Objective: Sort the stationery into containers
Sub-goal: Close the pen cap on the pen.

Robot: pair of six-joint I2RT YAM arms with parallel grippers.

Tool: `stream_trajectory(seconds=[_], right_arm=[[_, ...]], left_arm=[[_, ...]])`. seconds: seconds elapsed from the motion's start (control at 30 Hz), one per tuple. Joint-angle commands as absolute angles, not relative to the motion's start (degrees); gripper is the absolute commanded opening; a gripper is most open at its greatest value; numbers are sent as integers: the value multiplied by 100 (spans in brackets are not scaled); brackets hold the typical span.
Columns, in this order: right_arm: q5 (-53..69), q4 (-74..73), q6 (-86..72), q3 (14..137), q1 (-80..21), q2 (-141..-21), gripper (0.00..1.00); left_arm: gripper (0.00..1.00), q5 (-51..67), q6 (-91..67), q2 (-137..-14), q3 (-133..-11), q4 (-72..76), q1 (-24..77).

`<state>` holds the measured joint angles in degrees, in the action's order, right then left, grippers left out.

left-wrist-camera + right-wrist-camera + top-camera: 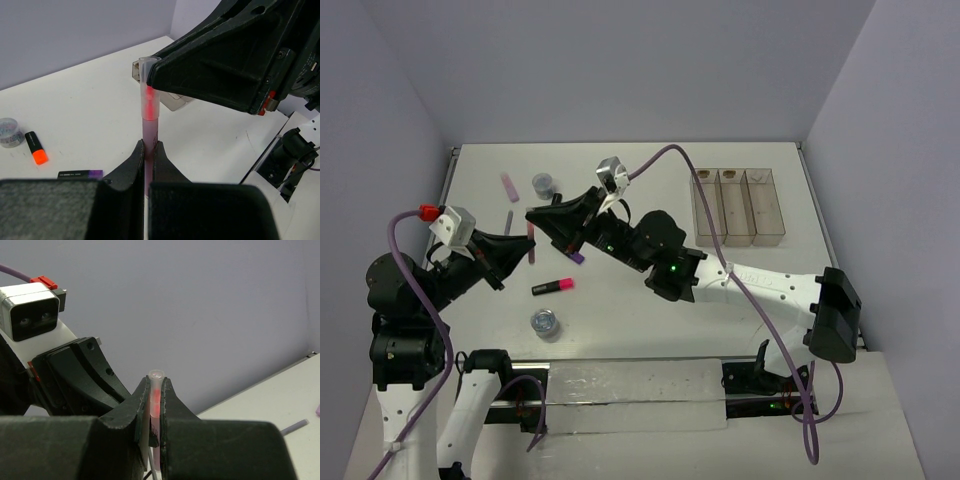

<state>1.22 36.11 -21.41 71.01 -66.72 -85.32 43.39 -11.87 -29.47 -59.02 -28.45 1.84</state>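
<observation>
Seen from above, a pale pink block (507, 186) and a grey stick (508, 219) lie at ten o'clock on the tabletop (620, 322). One round pot (543, 183) sits just beside the block and another (544, 323) at seven o'clock, with a pink-ended highlighter (553, 287) near the second pot. The left fingers (149, 149) are clamped on a pink pen (149, 112), held between both arms left of centre. Only the left wrist camera shows an orange-ended highlighter (36, 149), which the arms hide from above. It also shows a purple highlighter (80, 174) whose white print is too small to read. Only the right wrist camera shows plainly that the right fingers (156, 390) are pinched on the same pen's clear tip. The three joined bins (735, 205) stand at two o'clock, well apart from the pen.
</observation>
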Motion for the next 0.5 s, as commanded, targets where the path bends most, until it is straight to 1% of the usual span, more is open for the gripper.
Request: stream_trajectory(seconds=[0.0, 0.2, 0.47], right_arm=[[694, 2136, -2347, 6618, -7102, -8982, 0], [553, 2187, -2398, 6399, -7138, -8993, 0], [422, 2010, -2243, 6513, -7319, -9187, 0]], left_arm=[[0, 3938, -1055, -2945, -6310, -1213, 88], [0, 3877, -698, -2960, -6316, -1421, 52], [0, 3915, -686, -2944, -6207, -1334, 35]])
